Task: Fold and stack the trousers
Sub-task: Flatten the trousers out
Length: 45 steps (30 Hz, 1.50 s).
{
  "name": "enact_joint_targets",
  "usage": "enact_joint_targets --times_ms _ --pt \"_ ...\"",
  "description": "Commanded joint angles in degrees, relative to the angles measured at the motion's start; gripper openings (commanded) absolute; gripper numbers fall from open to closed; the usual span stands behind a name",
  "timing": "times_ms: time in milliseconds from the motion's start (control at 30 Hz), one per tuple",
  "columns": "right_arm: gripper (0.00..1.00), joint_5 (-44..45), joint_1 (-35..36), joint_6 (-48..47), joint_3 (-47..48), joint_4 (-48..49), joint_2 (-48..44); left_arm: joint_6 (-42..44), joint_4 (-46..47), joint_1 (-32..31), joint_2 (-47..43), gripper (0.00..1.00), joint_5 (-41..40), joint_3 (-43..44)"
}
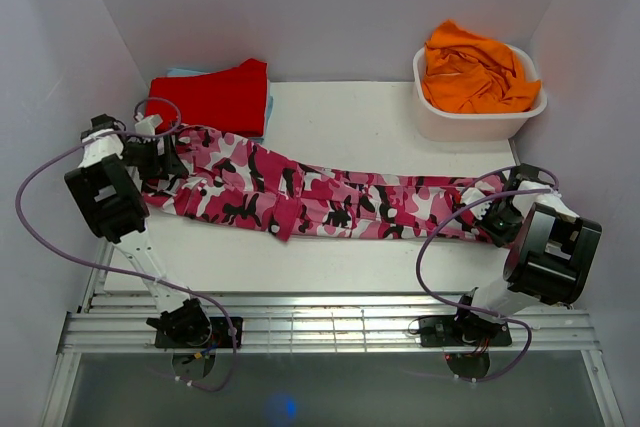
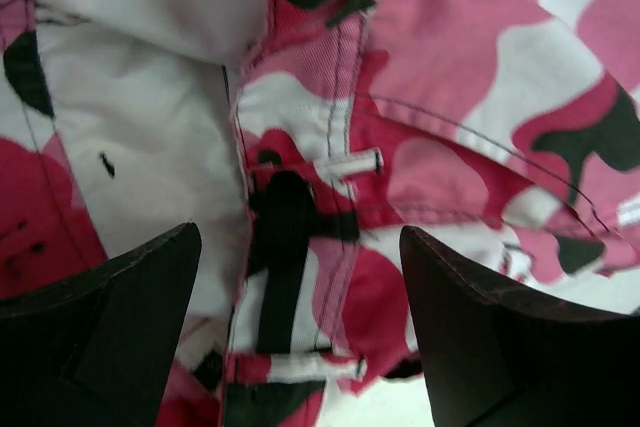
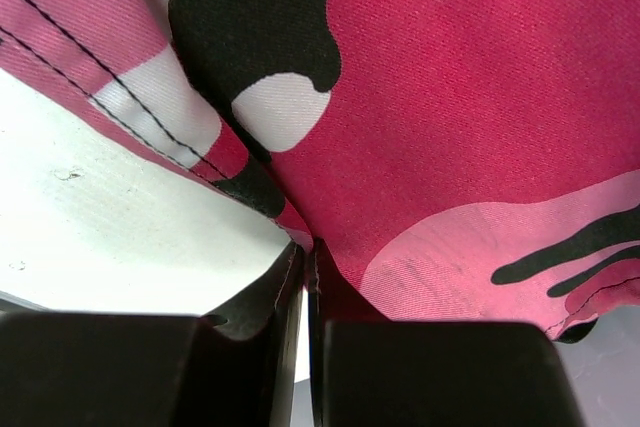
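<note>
The camouflage trousers (image 1: 300, 192) lie stretched across the white table (image 1: 350, 117), waist at the left and leg ends at the right. My left gripper (image 1: 163, 157) hovers over the waist end. In the left wrist view it (image 2: 300, 247) is open, its dark fingers (image 2: 120, 317) either side of the waistband and belt loops of the trousers (image 2: 450, 67). My right gripper (image 1: 492, 217) is at the leg ends. In the right wrist view it (image 3: 305, 247) is shut on an edge of the trousers (image 3: 450, 97), lifted just above the table (image 3: 120, 217).
A plain red garment (image 1: 215, 97) lies folded at the back left. A white basin (image 1: 480, 119) at the back right holds an orange garment (image 1: 475, 72). A metal rail frame (image 1: 330, 322) runs along the near edge. Walls enclose the table on three sides.
</note>
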Motion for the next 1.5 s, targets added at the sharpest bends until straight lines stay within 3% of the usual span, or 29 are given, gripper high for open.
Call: enact_joint_targets --times_ms 0,133,233,367,400,467,500,533,733,967,1167,1333,1400,1433,1467 --pt "0.08 -0.5 -0.4 -6.6 -1.2 -2.3 0.3 -3.3 6.5 -2.6 -0.4 0.91 -1.2 0.3" --pt "0.08 -0.3 -0.4 -6.1 -1.3 -2.1 1.2 -5.5 8.8 -4.8 1.7 0.89 -1.3 0.8" --pt "0.08 -0.4 -0.5 -5.7 -1.2 -2.1 1.4 -6.5 8.8 -5.0 2.7 0.76 1.3 2.1" --pt "0.08 -0.6 -0.4 -5.5 -0.9 -2.1 1.5 -6.0 6.5 -5.1 2.0 0.48 3.4 3.2" --pt "0.08 -0.8 -0.4 -5.4 -0.9 -2.1 1.6 -4.8 5.6 -5.0 1.9 0.35 3.6 3.5" --pt "0.08 -0.9 -0.4 -5.0 -0.6 -2.1 1.7 -4.2 4.2 -5.0 1.4 0.19 3.5 4.1" --pt "0.08 -1.1 -0.4 -5.0 -0.6 -2.1 1.6 -3.5 4.1 -5.0 0.2 0.03 3.5 4.1" --pt "0.08 -1.1 -0.4 -4.9 -0.6 -2.1 1.5 -3.4 4.0 -4.9 -0.6 0.0 3.5 4.0" --pt "0.08 -1.0 -0.6 -5.4 -0.5 -2.1 0.5 -1.5 1.0 -2.8 -7.9 0.0 4.5 6.5" --pt "0.08 -1.3 -1.1 -5.5 0.0 -2.1 0.3 6.8 -13.5 3.8 -15.7 0.0 7.7 9.6" --pt "0.08 -0.7 -2.0 -6.5 0.2 -2.3 -0.8 18.9 -25.4 9.3 -24.4 0.0 3.3 -0.1" --pt "0.08 -1.1 -3.5 -8.5 0.0 -2.9 -2.6 26.0 -24.8 12.3 -36.1 0.0 -4.8 -15.3" --pt "0.08 -1.9 -3.5 -8.7 0.4 -4.1 -2.5 24.0 -22.2 12.3 -35.8 0.22 -3.7 -17.6" --pt "0.08 -2.1 -3.5 -8.5 0.5 -4.3 -2.3 22.8 -21.5 12.3 -34.7 0.41 -2.3 -17.1" --pt "0.08 -2.3 -3.5 -8.3 0.9 -4.3 -2.1 19.8 -19.6 12.3 -31.2 0.74 1.3 -14.9"
